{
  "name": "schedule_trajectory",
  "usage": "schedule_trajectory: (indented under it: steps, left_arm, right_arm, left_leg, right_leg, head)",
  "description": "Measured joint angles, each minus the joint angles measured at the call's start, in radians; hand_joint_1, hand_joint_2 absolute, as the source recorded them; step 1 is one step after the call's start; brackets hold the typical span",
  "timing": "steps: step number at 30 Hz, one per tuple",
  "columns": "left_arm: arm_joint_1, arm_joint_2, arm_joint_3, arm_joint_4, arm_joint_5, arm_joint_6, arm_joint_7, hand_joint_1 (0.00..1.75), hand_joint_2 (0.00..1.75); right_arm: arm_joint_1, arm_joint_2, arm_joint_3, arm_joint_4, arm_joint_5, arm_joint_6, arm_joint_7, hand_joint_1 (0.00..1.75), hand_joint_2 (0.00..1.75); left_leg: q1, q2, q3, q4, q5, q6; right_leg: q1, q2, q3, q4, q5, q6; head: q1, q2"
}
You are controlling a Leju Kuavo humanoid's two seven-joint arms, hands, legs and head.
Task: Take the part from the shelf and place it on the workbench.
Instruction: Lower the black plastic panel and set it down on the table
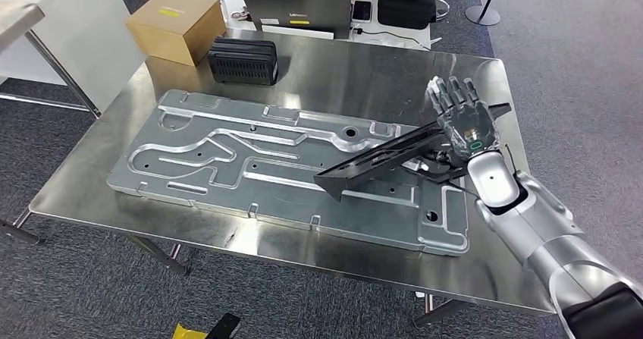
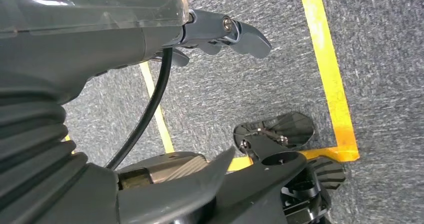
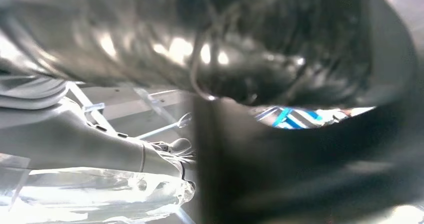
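Currently, one black part (image 1: pixel 379 164) lies tilted over the right end of one large metal plate (image 1: pixel 227 157) on the workbench (image 1: pixel 364 73). The right hand (image 1: pixel 459 119) holds its right end, fingers extended upward. The left hand (image 2: pixel 220 33) hangs above carpet, holding nothing, fingers apart. Behind the plate: one cardboard box (image 1: pixel 176 24), one black case (image 1: pixel 243 60).

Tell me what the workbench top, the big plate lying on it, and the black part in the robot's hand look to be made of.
Workbench top: likely stainless steel, brushed, with soft reflections.
Big plate: cast or machined light metal, perhaps aluminium; matte silver with raised ribs and channels.
Black part, held by the right hand: dark, matte, flat; plastic or coated metal, cannot tell.
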Motion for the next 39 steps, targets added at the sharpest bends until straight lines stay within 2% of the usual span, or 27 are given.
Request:
schedule_trajectory:
  steps: [3, 6, 10, 12, 14, 17, 20, 22, 30, 39]
  left_arm:
    - [0.0, 0.0, 0.0, 0.0, -0.003, -0.002, 0.005, 0.0, 0.0]
    - [-0.002, -0.002, 0.0, 0.0, -0.006, -0.006, 0.005, 0.0, 0.0]
    - [-0.005, -0.003, 0.0, 0.0, -0.014, -0.008, 0.004, 0.0, 0.0]
    - [-0.004, -0.003, 0.001, 0.0, -0.019, -0.008, 0.004, 0.0, 0.0]
    - [-0.003, -0.003, 0.001, 0.0, -0.027, -0.009, 0.005, 0.0, 0.0]
    - [-0.002, -0.002, 0.001, 0.0, -0.037, -0.013, 0.006, 0.0, 0.0]
    - [-0.002, -0.002, 0.002, 0.0, -0.043, -0.015, 0.006, 0.0, 0.0]
    - [-0.004, -0.002, 0.002, 0.0, -0.047, -0.014, 0.006, 0.0, 0.0]
    - [-0.008, -0.001, 0.006, 0.0, -0.056, -0.01, 0.006, 0.0, 0.0]
    - [-0.007, 0.001, 0.012, 0.0, -0.057, -0.01, -0.002, 0.0, 0.0]
  right_arm:
    - [-0.044, 0.015, -0.04, -0.013, -0.008, 0.049, -0.047, 0.0, 0.0]
    - [-0.04, 0.041, -0.06, -0.034, -0.002, 0.096, -0.101, 0.0, 0.0]
    - [0.004, 0.071, -0.057, -0.037, 0.001, 0.078, -0.08, 0.0, 0.0]
    - [-0.004, 0.076, -0.057, -0.037, -0.001, 0.079, -0.07, 0.0, 0.0]
    - [-0.05, 0.073, -0.058, -0.034, -0.004, 0.108, -0.071, 0.0, 0.0]
    - [-0.176, 0.058, -0.069, -0.02, -0.005, 0.151, -0.08, 0.0, 0.0]
    - [-0.286, 0.049, -0.094, -0.004, -0.006, 0.154, -0.093, 0.0, 0.0]
    - [-0.306, 0.049, -0.109, -0.004, -0.003, 0.14, -0.104, 0.0, 0.0]
    - [-0.17, 0.064, -0.115, -0.012, 0.001, 0.074, -0.08, 0.0, 0.0]
    - [-0.119, 0.066, -0.117, -0.02, -0.004, 0.049, -0.08, 0.0, 0.0]
  left_leg:
    - [0.0, 0.0, 0.0, 0.0, 0.0, 0.0]
    - [0.0, 0.001, 0.001, 0.0, 0.0, 0.0]
    - [0.0, 0.0, 0.001, 0.0, 0.0, 0.0]
    - [0.0, 0.0, 0.0, 0.0, 0.0, 0.0]
    - [-0.001, 0.0, 0.0, 0.0, 0.0, 0.0]
    - [-0.004, 0.001, -0.001, 0.0, 0.001, 0.0]
    - [-0.004, 0.0, -0.001, 0.0, 0.001, 0.0]
    - [-0.003, 0.0, 0.0, 0.0, 0.001, 0.0]
    - [-0.004, 0.0, 0.0, 0.0, 0.001, 0.0]
    - [-0.003, 0.0, 0.0, 0.0, 0.001, 0.0]
  right_leg:
    - [0.0, 0.0, 0.0, 0.0, 0.0, 0.0]
    - [0.001, 0.001, 0.0, 0.0, 0.0, 0.0]
    - [0.0, 0.0, 0.0, 0.0, 0.0, 0.0]
    - [0.0, 0.0, -0.001, 0.001, 0.0, 0.0]
    - [-0.001, 0.0, -0.001, 0.001, 0.0, 0.0]
    - [-0.003, 0.001, -0.003, 0.002, 0.001, 0.001]
    - [-0.003, 0.0, -0.003, 0.002, 0.0, 0.001]
    - [-0.002, 0.0, -0.002, 0.002, 0.0, 0.0]
    - [-0.003, 0.0, -0.001, 0.002, 0.0, 0.0]
    - [-0.003, 0.0, -0.001, 0.002, 0.0, 0.0]
  head:
    - [0.0, 0.0]
    - [0.0, 0.0]
    - [0.0, 0.0]
    - [0.0, 0.0]
    - [0.0, 0.0]
    - [0.0, 0.0]
    - [0.0, 0.0]
    - [0.0, 0.0]
    - [0.0, 0.0]
    - [0.0, 0.0]
